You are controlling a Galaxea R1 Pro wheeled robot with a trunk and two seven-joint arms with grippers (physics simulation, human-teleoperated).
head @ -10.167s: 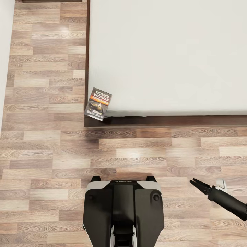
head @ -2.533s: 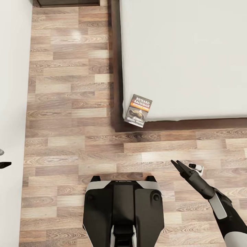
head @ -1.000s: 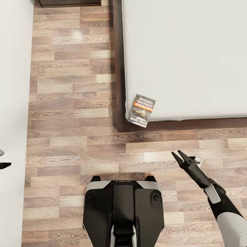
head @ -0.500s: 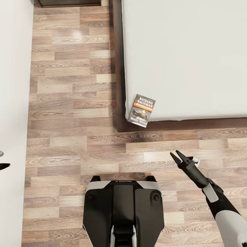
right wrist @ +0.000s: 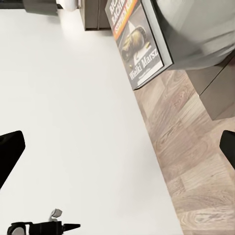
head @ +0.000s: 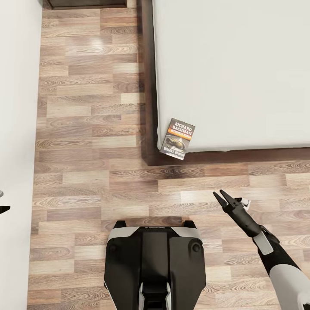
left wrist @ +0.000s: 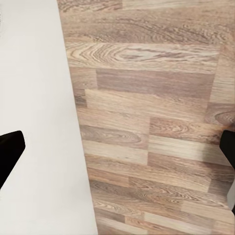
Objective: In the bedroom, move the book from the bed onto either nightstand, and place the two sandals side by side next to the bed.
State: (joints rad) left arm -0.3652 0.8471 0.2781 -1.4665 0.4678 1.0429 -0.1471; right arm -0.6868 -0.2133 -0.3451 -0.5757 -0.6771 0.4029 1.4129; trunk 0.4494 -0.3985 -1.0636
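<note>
Here, my right gripper (head: 222, 198) hovers over wood floor (head: 86, 129), fingers spread open, holding nothing. Book (head: 178, 138) lies on bed (head: 232, 73), at mattress corner nearest me, lower edge overhanging dark frame. Book well apart from gripper, ahead and to its left. My left gripper (head: 3, 209) barely visible by white wall (head: 17, 107); fingertips wide apart in left wrist view, nothing between. Book (right wrist: 137, 41) also visible from right wrist.

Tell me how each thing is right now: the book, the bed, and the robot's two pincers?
book: lying flat at the bed's near corner, poking over the edge, untouched.
bed: bare mattress apart from the book.
right pincer: open, empty, above the floor, short of the book.
left pincer: at the picture's edge, fingers wide apart, empty.
</note>
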